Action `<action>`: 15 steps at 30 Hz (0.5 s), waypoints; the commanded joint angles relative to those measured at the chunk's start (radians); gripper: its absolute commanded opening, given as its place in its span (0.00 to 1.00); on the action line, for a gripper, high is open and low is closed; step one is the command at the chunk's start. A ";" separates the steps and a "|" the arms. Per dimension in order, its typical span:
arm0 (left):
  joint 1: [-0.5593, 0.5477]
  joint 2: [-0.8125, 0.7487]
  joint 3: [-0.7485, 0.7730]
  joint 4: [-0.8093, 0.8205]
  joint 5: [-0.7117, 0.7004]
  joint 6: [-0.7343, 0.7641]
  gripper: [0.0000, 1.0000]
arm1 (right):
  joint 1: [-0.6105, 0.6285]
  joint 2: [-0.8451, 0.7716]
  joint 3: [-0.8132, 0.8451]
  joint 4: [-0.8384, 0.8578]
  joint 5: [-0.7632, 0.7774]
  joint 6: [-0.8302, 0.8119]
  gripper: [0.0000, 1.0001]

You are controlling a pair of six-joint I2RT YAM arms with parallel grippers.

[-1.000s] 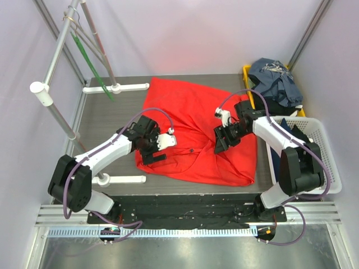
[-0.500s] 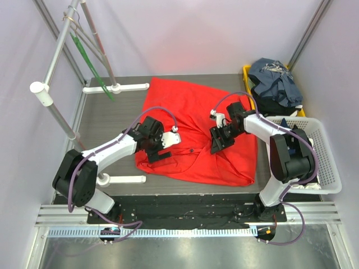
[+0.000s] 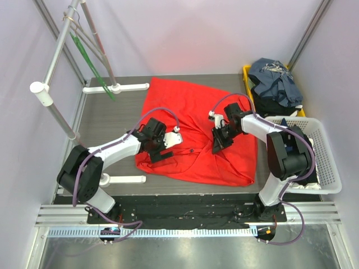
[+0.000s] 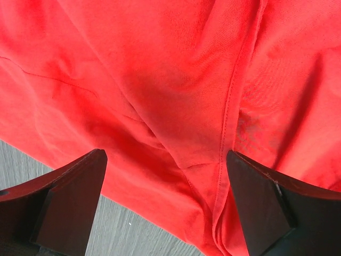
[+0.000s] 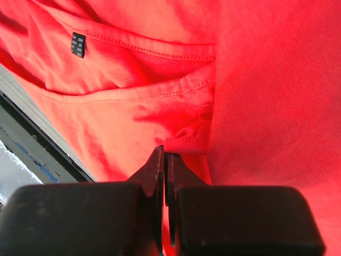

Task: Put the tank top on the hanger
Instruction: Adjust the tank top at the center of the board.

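The red tank top (image 3: 190,109) lies crumpled across the middle of the dark table. My left gripper (image 3: 161,147) hovers over its near-left hem, open, with wide-set fingers either side of a seam (image 4: 226,133) and nothing between them. In the left wrist view the gripper (image 4: 165,154) looks down on the tank top (image 4: 160,69) and a strip of table. My right gripper (image 3: 219,141) is shut on a folded edge of the tank top (image 5: 186,141), the gripper (image 5: 164,152) pinching fabric. The green hanger (image 3: 92,70) hangs on the rack at the far left.
A white rack with a slanted pole (image 3: 53,106) and two feet (image 3: 118,88) (image 3: 120,180) stands along the left side. At the back right a yellow bin (image 3: 247,73) holds dark clothes (image 3: 275,78). A white basket (image 3: 320,140) sits at the right edge.
My right gripper has closed on the tank top's fold and shifted slightly left. The left gripper has crept a little to the right over the hem, still open.
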 commanded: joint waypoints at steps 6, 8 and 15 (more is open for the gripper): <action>-0.031 0.020 -0.025 0.025 -0.020 0.049 0.99 | 0.004 -0.193 0.071 -0.077 -0.039 -0.057 0.01; -0.034 0.020 -0.025 0.013 -0.025 0.065 0.99 | 0.006 -0.210 0.066 -0.085 -0.035 -0.061 0.01; -0.037 -0.045 -0.036 0.010 -0.012 0.057 0.98 | 0.006 -0.216 0.060 -0.085 -0.030 -0.062 0.01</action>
